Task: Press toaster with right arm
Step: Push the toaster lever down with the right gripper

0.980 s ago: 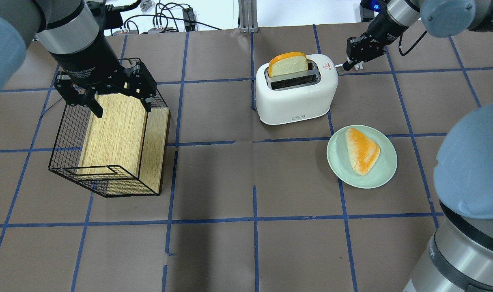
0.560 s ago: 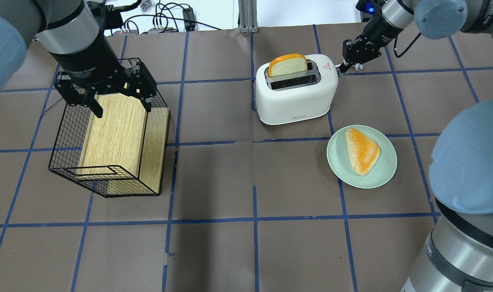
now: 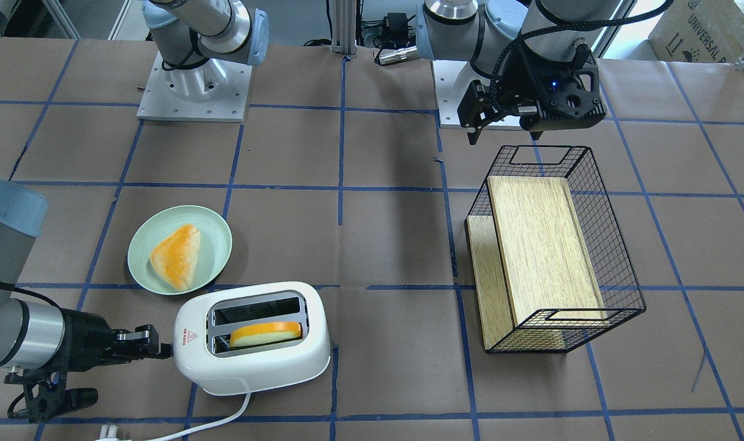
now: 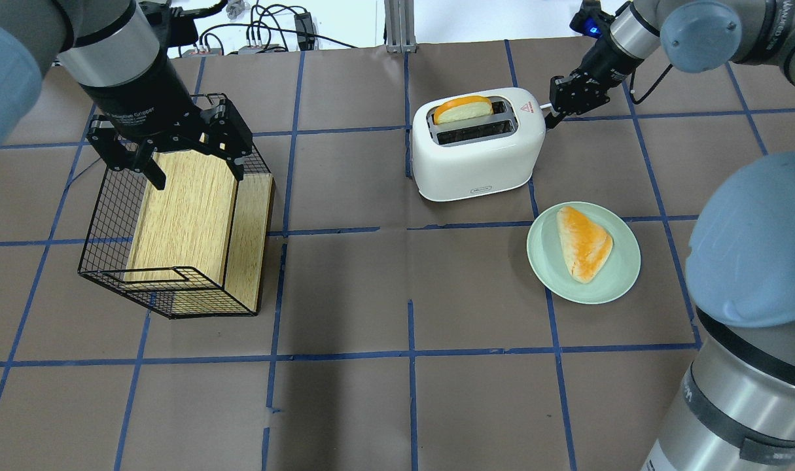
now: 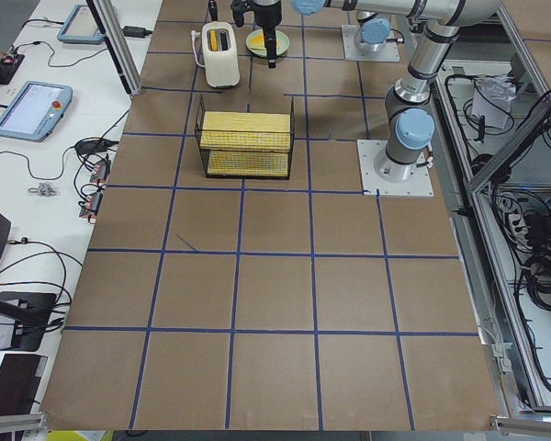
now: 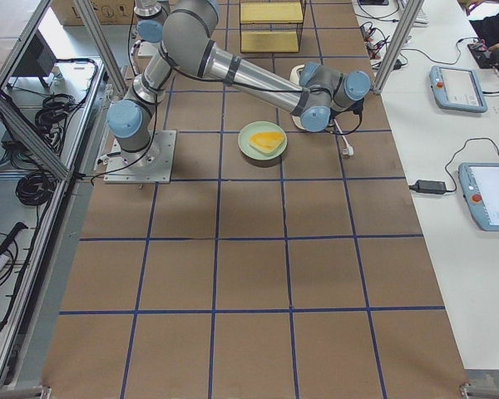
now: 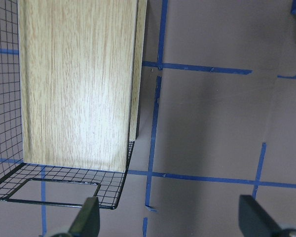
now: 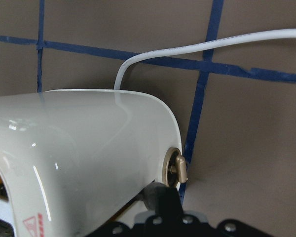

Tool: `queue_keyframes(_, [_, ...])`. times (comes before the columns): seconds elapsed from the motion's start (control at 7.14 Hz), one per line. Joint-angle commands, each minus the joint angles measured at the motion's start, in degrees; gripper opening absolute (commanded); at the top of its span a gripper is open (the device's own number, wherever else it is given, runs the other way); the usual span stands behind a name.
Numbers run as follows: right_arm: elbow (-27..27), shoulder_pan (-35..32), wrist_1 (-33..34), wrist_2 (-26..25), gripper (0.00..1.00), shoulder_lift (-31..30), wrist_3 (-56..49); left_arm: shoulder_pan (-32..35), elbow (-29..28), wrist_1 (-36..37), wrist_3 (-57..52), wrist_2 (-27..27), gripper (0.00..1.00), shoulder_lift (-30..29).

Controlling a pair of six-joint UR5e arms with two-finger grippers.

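Note:
The white toaster (image 4: 476,154) stands at the far middle of the table and also shows in the front view (image 3: 255,361). An orange-crusted bread slice (image 4: 462,109) sits low in its rear slot. My right gripper (image 4: 554,116) is shut, with its tips against the toaster's right end by the red triangle mark. The front view shows this gripper (image 3: 156,350) touching that end. In the right wrist view the toaster's end (image 8: 89,143) fills the lower left of the frame, with a gold knob (image 8: 176,167) just above my fingers. My left gripper (image 4: 194,169) hangs open over the wire basket.
A black wire basket (image 4: 109,216) holding a wooden board stands at the left. A green plate (image 4: 546,275) with a triangular bread piece (image 4: 583,243) lies in front of the toaster's right end. The toaster's white cord (image 3: 225,416) trails toward the far edge.
My right gripper has moved down along the toaster's right end. The bread slice has sunk lower into the slot. The left arm has not moved.

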State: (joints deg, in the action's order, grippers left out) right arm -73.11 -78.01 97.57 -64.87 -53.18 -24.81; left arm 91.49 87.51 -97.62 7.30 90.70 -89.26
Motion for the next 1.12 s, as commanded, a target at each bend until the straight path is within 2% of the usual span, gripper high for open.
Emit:
queue_keyframes(0.0, [-0.28,0.14,-0.10,0.00,0.03,0.36,0.03,0.00,0.03,-0.02,0.00,0.00,1.00,-0.03])
queue_keyframes(0.56, [-0.02,0.31,-0.10,0.00,0.03,1.42,0.03,0.00,0.03,-0.03,0.00,0.00,1.00,-0.03])
queue_keyframes(0.7, [0.60,0.05,-0.01,-1.39,0.11,0.29,1.07,0.00,0.03,-0.03,0.00,0.00,1.00,0.05])
queue_keyframes(0.84, [1.82,-0.39,-0.10,-7.49,0.94,-1.90,2.30,0.00,0.03,0.06,0.00,0.00,1.00,-0.03])
queue_keyframes(0.98, [3.31,-2.91,-0.10,-15.39,1.00,-5.14,3.01,0.00,0.03,-0.02,0.00,0.00,1.00,0.05])
